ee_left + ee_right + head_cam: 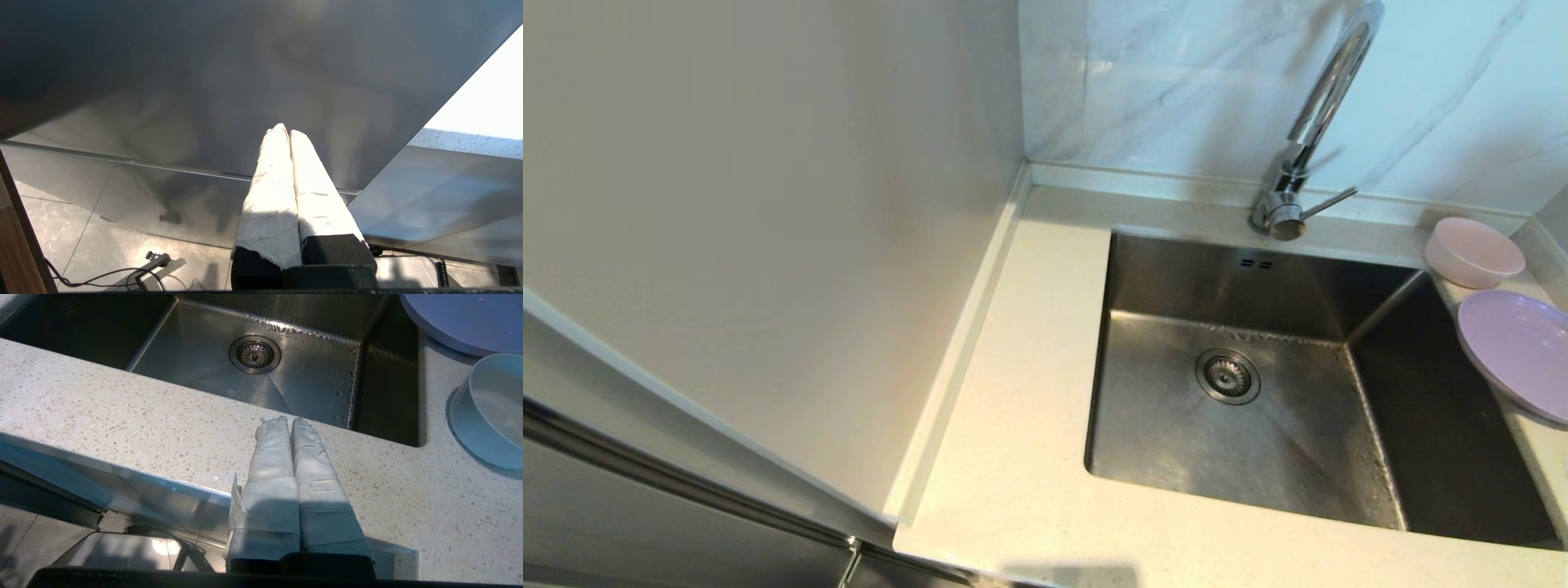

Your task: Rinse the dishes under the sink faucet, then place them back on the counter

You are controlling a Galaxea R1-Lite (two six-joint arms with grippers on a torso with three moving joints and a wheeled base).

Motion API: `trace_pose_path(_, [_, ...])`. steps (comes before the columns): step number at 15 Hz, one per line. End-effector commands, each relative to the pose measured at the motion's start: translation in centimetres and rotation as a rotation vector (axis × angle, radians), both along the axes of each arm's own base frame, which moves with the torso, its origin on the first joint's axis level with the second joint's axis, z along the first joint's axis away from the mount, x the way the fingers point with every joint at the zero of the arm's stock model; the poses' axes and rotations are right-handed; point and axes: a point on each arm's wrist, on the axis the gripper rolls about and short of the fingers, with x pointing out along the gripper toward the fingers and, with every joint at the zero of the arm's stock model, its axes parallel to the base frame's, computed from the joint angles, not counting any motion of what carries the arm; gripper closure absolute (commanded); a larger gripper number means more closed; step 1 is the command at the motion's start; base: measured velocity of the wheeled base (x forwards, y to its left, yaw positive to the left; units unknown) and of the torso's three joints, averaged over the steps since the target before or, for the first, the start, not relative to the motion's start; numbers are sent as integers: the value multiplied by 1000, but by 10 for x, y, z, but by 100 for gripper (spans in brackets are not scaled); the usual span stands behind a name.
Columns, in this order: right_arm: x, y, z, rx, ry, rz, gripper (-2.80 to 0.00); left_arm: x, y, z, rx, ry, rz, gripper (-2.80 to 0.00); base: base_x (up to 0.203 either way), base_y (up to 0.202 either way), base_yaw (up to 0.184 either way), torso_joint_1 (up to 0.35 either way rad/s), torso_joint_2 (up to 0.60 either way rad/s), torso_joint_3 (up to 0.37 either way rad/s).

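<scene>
Head view: we see no arm or gripper here. The sink [1258,392] is set into the counter [1013,457], its basin bare but for the drain [1227,376]. The faucet [1319,114] rises from the back edge, spout arching out of view at the top, its lever [1327,202] pointing toward the right. No water runs. The pink bowl [1474,251] sits at the counter's back right corner; the purple plate [1519,351] lies just in front of it, on the narrow strip along the sink's right edge, its rim seeming to overhang the basin. Our worry: a nudge there could tip the plate into the basin. Left wrist view: the left gripper [284,130] has its wrapped fingers pressed together, holding nothing, parked low beside a dark cabinet panel [204,81], floor tiles [102,245] below; no dishes in sight. Right wrist view: the right gripper [284,420] is likewise closed and empty, poised just off the counter's front edge, with the sink beyond it. Droplets cling to the basin wall, so surfaces may be slick. The bowl [490,412] and plate [466,318] lie well apart from the fingers. We judge that closed fingers must spread before any approach; coming in closed would shove the dishes rather than grasp them, and the bowl's smooth wall could slip from a shallow pinch.
</scene>
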Motion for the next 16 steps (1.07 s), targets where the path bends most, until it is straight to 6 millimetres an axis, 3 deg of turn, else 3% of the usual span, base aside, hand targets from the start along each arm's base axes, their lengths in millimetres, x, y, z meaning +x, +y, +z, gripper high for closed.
trace_pose_path(1, [1,0,-2,0,11,0,0,0,0,0,0,0,0,0,0,0,0,0,0,0])
trace_pose_path(16, [1,0,-2,0,10,0,0,0,0,0,0,0,0,0,0,0,0,0,0,0])
